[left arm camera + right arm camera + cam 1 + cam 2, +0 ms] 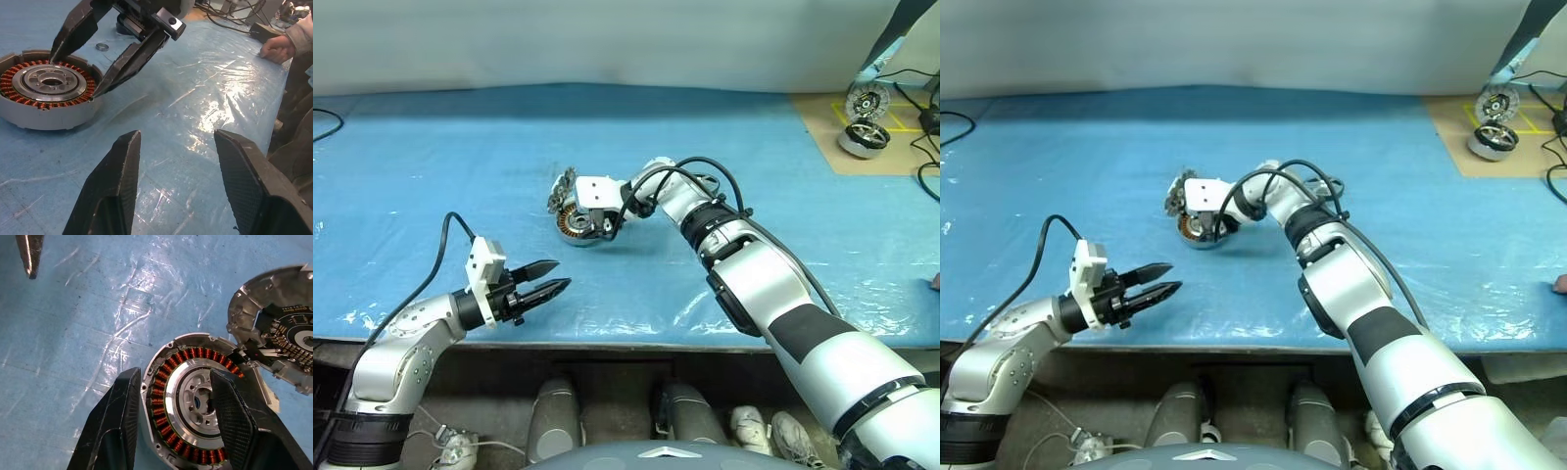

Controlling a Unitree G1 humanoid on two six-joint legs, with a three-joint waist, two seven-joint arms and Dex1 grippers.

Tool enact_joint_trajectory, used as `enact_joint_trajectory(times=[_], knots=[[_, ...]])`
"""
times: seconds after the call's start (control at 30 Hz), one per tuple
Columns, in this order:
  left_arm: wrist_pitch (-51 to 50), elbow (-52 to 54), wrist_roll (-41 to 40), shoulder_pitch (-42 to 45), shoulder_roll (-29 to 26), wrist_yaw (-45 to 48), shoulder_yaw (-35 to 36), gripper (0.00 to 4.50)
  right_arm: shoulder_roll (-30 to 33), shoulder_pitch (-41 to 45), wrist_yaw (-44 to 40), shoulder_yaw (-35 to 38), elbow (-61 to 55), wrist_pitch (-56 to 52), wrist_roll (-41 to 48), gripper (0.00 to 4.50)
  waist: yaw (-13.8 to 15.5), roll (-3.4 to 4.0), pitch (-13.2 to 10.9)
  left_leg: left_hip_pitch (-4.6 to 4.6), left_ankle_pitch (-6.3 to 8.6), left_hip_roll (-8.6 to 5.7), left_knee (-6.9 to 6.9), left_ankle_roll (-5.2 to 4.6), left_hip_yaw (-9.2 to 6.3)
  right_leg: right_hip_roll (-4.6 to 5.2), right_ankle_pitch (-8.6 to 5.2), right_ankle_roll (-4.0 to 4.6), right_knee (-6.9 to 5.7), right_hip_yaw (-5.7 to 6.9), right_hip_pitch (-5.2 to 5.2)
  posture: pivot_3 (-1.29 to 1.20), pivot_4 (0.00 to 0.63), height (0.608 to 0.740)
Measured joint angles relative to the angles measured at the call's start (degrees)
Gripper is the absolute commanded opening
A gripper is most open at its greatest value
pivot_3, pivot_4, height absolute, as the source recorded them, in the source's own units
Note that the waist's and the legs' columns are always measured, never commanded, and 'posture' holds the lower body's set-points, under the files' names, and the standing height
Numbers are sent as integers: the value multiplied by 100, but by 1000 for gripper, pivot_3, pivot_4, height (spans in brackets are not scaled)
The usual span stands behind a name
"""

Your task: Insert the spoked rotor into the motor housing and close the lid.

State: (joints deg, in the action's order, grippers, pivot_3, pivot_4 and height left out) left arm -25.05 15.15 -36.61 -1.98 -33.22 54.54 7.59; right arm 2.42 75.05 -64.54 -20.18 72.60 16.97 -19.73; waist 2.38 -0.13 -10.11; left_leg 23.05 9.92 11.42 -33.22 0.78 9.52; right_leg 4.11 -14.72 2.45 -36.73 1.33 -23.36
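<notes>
1. Motor housing sits on the blue tabletop right under my right jaws, windings and centre hub exposed. One finger stands outside its rim, the other over the hub.
2. Right jaws apart, clamped on nothing that I can see. Left jaws also apart and empty, hovering well short of the housing, pointed toward it.
3. Lid stands swung open, joined at the housing's rim on the far side from my right jaws. Not closed yet.
4. Spoked rotor: I cannot make out a black-rimmed wheel in the housing, so I judge the insertion is not done. Both steps remain.
5. Left wrist view gives the housing side-on, my right fingers straddling its wall, and a tiny loose ring beyond them; a person's hand rests at the tabletop's far edge.
6. Right wrist view alone shows the lid's inner face with dark parts. Head views show two more motor parts on a brown board, well away from either jaws.
</notes>
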Motion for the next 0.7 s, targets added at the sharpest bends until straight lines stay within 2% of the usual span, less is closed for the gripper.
enact_joint_trajectory(times=[0.4, 0.5, 0.6, 0.7], knots=[[-28, 5, -6, -9, -4, 0, -1, 2504, -30, -39, 515, -252, 19, 133, -310, 2333, 0, 0, 0, -9, 0, 2, 0, 1, 2, 0, 0, 0, -4, -1, 5, 0, 150, 740], [-28, 5, -6, -14, -4, 1, -1, 2504, -29, -39, 474, -211, 22, 120, -262, 2923, 0, 0, 0, -9, 0, 2, 0, 1, 4, 0, 0, 0, -4, -1, 6, 0, 150, 740], [-34, 5, -6, -20, -6, 3, -1, 2504, -26, -39, 349, -187, 72, 75, -256, 3884, -1, 0, 0, -2, 0, 2, 0, 0, 6, 0, 0, 0, -1, -1, 1, 0, 150, 740], [-35, 5, -5, -23, -10, 4, -10, 2504, -26, -38, 291, -87, 76, 5, -223, 3884, 0, 0, 0, 1, 0, 3, 1, 0, 7, 0, -1, 1, 0, 0, -1, 0, 150, 740]])
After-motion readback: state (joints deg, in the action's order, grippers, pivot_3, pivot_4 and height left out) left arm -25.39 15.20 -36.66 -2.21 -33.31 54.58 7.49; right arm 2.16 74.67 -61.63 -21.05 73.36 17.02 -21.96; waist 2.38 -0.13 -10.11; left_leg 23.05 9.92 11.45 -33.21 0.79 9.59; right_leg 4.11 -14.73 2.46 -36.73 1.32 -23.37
